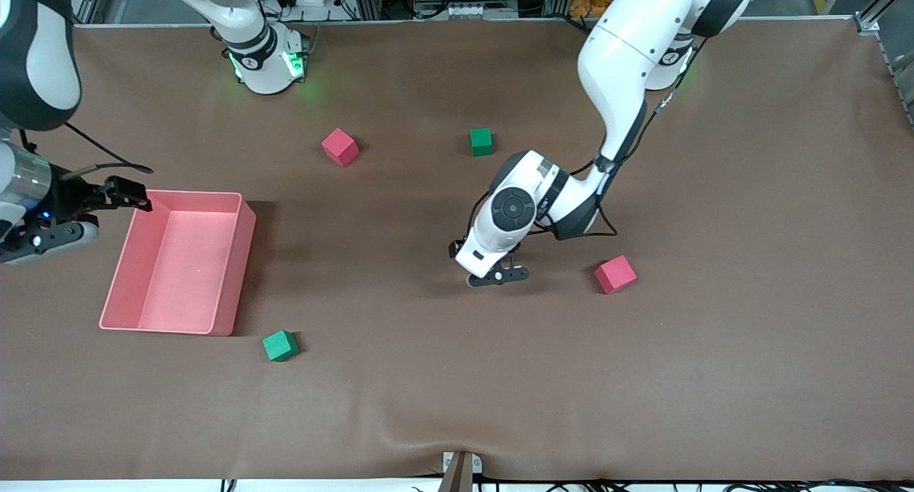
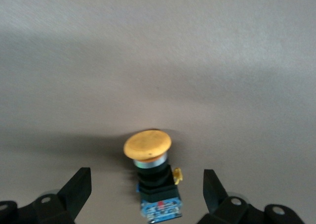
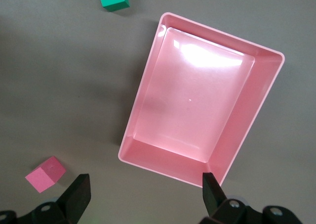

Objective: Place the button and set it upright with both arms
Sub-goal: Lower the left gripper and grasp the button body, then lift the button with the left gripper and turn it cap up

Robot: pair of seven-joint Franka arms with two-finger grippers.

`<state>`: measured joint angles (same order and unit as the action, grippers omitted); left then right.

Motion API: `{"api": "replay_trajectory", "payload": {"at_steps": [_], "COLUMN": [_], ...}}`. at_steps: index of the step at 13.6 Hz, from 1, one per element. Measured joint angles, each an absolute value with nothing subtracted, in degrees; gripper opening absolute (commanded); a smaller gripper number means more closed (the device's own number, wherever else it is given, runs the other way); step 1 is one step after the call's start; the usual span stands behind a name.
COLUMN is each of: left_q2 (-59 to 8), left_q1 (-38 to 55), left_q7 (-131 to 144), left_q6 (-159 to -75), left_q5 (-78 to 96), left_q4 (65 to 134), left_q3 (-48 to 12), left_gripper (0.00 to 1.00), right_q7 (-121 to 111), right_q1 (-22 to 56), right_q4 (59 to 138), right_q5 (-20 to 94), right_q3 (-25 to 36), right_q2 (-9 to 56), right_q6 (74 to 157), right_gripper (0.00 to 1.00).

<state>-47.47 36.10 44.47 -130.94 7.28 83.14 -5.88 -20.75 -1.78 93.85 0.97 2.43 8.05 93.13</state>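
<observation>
Step in hand: approach to grasp. Left hand [image 2: 147, 197] low over mid-desk [image 1: 714, 378], fingers wide, button [image 2: 150, 177] on desk between them, ungripped. Right hand [image 3: 145, 197] wide, empty, moves beside pink tray [image 3: 274, 83]. Next: descend, close on body

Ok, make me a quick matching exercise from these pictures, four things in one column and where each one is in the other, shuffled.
Things:
1. button
2. right gripper
3. pink tray
4. left gripper

Places or states:
A. on the cloth, nothing in it
B. open, low over the button
C. lying between open fingers
D. open, beside the tray's rim

Pairs: 1-C, 2-D, 3-A, 4-B
</observation>
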Motion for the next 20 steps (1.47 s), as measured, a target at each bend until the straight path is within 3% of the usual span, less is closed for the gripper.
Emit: {"api": "replay_trajectory", "payload": {"at_steps": [5,8,11,13,14,16,17,20], "left_q2": [-48.07,-48.16,-48.29,-48.35,-48.35,-48.35,-48.35,-48.35], "left_q1": [36.96,36.95,37.06,37.12,37.12,37.18,37.2,37.2], "left_q7": [45.16,45.16,45.15,45.15,45.15,45.15,45.15,45.15], "left_q6": [-131.66,-131.66,-131.66,-131.66,-131.66,-131.66,-131.66,-131.66], "left_q5": [7.28,7.28,7.28,7.28,7.28,7.28,7.28,7.28], "left_q4": [82.85,82.85,82.85,82.85,82.84,82.83,82.81,82.71], "left_q3": [-5.78,-5.74,-5.76,-5.76,-5.75,-5.76,-5.76,-5.73], "left_gripper": [1.0,0.95,0.67,0.64,0.53,0.15,0.08,0.08], "right_q7": [-20.75,-18.67,-16.0,-13.07,-12.3,-11.43,-10.31,-2.61], "right_q1": [-5.49,-6.92,-6.9,-6.9,-6.9,-6.9,-6.9,-6.5], "right_q4": [93.88,93.88,93.88,93.87,93.8,93.49,93.44,93.38], "right_q5": [0.97,0.99,1.02,1.02,1.02,1.02,1.02,1.1], "right_q3": [2.49,2.49,1.85,1.59,1.57,1.56,1.51,1.06], "right_q2": [6.95,5.83,5.35,5.13,4.95,4.29,3.64,1.68], "right_q6": [90.43,88.98,88.69,88.7,88.76,88.81,88.8,88.32], "right_gripper": [1.0,1.0,1.0,1.0,1.0,1.0,1.0,1.0]}}
